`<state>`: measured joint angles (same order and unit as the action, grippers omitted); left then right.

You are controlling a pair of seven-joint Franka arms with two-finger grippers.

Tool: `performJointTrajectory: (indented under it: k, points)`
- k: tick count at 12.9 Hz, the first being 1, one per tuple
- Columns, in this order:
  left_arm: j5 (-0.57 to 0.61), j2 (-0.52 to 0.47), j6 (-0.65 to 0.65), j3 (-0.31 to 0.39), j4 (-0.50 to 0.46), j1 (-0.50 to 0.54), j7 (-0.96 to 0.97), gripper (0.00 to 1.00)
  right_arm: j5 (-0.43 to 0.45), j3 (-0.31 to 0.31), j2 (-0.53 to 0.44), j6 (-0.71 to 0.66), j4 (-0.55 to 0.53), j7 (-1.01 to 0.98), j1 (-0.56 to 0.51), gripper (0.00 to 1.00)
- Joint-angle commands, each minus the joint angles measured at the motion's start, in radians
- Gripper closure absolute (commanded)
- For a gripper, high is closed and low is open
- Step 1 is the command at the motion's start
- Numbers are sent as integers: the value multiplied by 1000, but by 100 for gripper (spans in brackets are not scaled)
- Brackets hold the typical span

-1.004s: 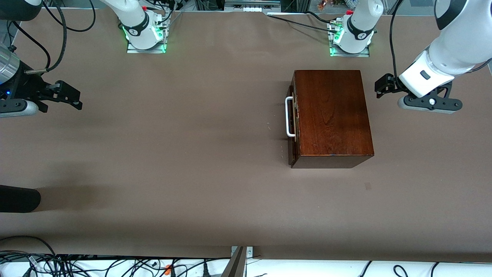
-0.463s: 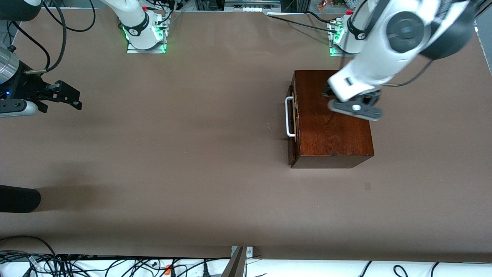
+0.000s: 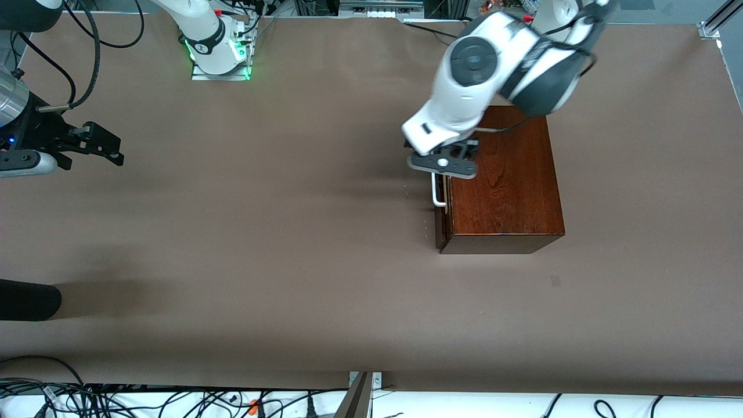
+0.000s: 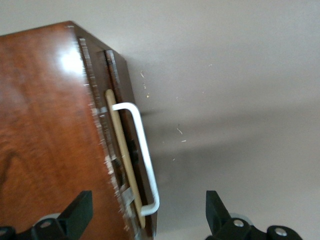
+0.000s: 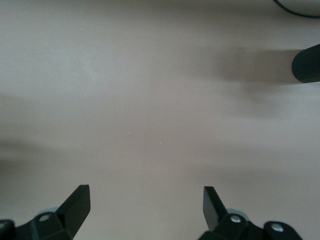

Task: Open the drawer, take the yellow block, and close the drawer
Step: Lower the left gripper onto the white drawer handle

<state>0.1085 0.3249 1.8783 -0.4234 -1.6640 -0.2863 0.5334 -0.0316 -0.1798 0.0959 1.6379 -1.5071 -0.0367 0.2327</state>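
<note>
The dark reddish-brown wooden box (image 3: 505, 197) stands on the table toward the left arm's end. Its drawer (image 3: 440, 227) is pushed in, and its white bar handle (image 3: 436, 196) faces the right arm's end. In the left wrist view the handle (image 4: 142, 150) runs along the drawer front (image 4: 131, 150). My left gripper (image 3: 444, 157) is open over the handle, which lies between its spread fingers in the left wrist view (image 4: 147, 202) without touching them. My right gripper (image 3: 104, 144) waits open and empty over bare table at the right arm's end, as its wrist view (image 5: 146, 197) shows. The yellow block is hidden.
A dark rounded object (image 3: 29, 299) pokes in at the right arm's end, nearer the front camera; it also shows in the right wrist view (image 5: 306, 62). Cables (image 3: 174, 400) lie along the table's near edge. The brown table (image 3: 261, 232) stretches wide in front of the drawer.
My left arm has swung from the left arm's end of the table across the box top to over the drawer handle. The right arm and the drawer have not moved.
</note>
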Motion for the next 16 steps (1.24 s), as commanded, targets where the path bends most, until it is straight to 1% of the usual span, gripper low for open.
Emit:
performJointTrajectory:
  k: [1, 4, 10, 12, 16]
  points:
    - [94, 74, 19, 2, 29, -57, 63, 0, -18, 3, 5, -4, 16, -2, -9, 0]
    - [166, 100, 18, 2, 12, -62, 108, 0, -18, 3, 5, -4, 16, -2, -10, 0]
    - [200, 146, 18, 3, -9, -62, 138, 0, -18, 3, 5, -4, 16, -2, -9, 0]
    - [278, 161, 18, 2, -13, -63, 164, 0, -18, 3, 5, -4, 16, -2, -9, 0]
    - [283, 189, 19, 3, -13, -83, 207, 0, -18, 3, 5, -4, 16, -2, -10, 0]
